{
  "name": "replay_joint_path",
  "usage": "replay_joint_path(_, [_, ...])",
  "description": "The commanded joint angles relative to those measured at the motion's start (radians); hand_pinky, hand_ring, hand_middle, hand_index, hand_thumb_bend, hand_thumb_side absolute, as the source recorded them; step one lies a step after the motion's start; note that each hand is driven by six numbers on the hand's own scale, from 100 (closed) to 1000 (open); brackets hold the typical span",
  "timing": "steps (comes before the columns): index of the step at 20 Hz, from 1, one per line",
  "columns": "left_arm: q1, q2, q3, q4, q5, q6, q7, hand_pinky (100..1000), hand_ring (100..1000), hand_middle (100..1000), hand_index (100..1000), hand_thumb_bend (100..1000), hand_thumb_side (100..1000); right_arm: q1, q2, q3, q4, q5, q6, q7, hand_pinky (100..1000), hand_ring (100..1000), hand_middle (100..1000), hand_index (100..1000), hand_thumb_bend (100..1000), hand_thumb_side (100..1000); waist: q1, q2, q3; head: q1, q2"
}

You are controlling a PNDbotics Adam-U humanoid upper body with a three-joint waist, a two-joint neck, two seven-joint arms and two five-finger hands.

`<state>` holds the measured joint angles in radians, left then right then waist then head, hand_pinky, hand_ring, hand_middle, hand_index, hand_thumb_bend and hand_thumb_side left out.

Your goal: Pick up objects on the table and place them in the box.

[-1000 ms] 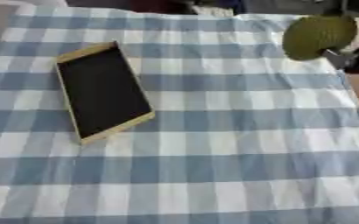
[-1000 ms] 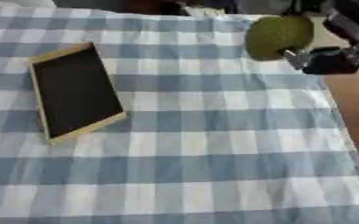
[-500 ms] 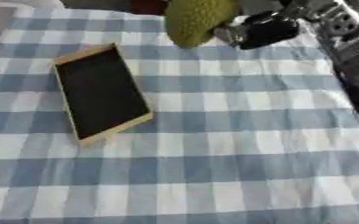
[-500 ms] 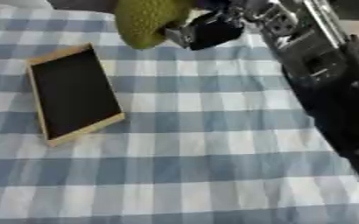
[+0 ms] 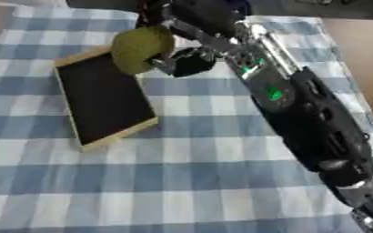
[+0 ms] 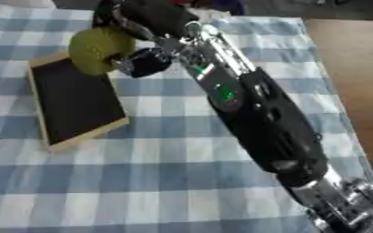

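On the left of the bench (image 5: 182, 191), which has a blue and white checked cloth, lies the box (image 5: 102, 98). It is flat, with a light wood rim and a dark inside, and nothing shows in it. Just over its far right corner hangs a round green fruit (image 5: 140, 48). The right robot hand (image 5: 188, 57) has its fingers curled around the fruit from the right side. The long black arm (image 5: 301, 113) reaches in from the lower right. The left robot hand is not in the pictures. The fruit sits over the rim, not over the middle. If the fingers let go here, I think it could hit the rim and roll off across the cloth.
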<state>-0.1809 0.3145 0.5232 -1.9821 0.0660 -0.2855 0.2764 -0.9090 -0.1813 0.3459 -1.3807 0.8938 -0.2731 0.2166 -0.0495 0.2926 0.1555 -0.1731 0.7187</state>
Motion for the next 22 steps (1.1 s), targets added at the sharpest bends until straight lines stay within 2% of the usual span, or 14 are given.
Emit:
replay_joint_path(1, [-0.012,0.012,-0.002,-0.018,0.004,-0.001,-0.007,670,510,726,845,100,505,-0.031,0.057,-0.005,0.089,0.063,-0.004,-0.052,645,557,497,642,100,100,0.01,-0.012,0.005,-0.01,-0.014])
replay_joint_path(6, [-0.021,0.007,-0.005,-0.018,0.01,-0.002,-0.012,670,509,727,845,100,507,-0.047,0.134,-0.02,0.215,0.144,-0.014,-0.104,650,558,497,646,100,100,0.011,0.0,0.019,-0.027,-0.022])
replay_joint_path(11, [-0.027,0.004,-0.005,-0.018,0.013,-0.002,-0.015,670,509,727,845,100,510,-0.051,0.179,-0.027,0.298,0.206,-0.034,-0.127,657,566,504,652,100,100,0.009,0.004,0.026,-0.036,-0.027])
replay_joint_path(14, [-0.028,0.003,-0.005,-0.018,0.014,-0.001,-0.016,670,509,727,845,100,510,-0.048,0.191,-0.025,0.334,0.233,-0.048,-0.116,708,621,554,694,104,100,0.007,0.005,0.028,-0.037,-0.029])
replay_joint_path(17, [-0.028,0.003,-0.004,-0.018,0.014,0.0,-0.016,671,509,727,845,100,510,-0.045,0.194,-0.026,0.346,0.246,-0.06,-0.099,754,714,658,754,199,100,0.007,0.004,0.027,-0.036,-0.03])
replay_joint_path(18, [-0.027,0.003,-0.004,-0.018,0.014,0.0,-0.016,671,509,727,845,100,510,-0.046,0.193,-0.027,0.343,0.247,-0.063,-0.095,778,764,742,801,269,100,0.007,0.004,0.026,-0.036,-0.03])
replay_joint_path(19, [-0.027,0.003,-0.004,-0.018,0.014,0.0,-0.016,671,509,727,845,100,511,-0.046,0.192,-0.028,0.336,0.247,-0.064,-0.094,799,800,783,831,310,165,0.007,0.004,0.025,-0.035,-0.031])
replay_joint_path(22, [-0.026,0.003,-0.004,-0.018,0.014,0.001,-0.016,671,509,727,845,100,511,-0.046,0.181,-0.031,0.297,0.237,-0.063,-0.096,808,814,801,843,339,254,0.008,0.002,0.021,-0.033,-0.029])
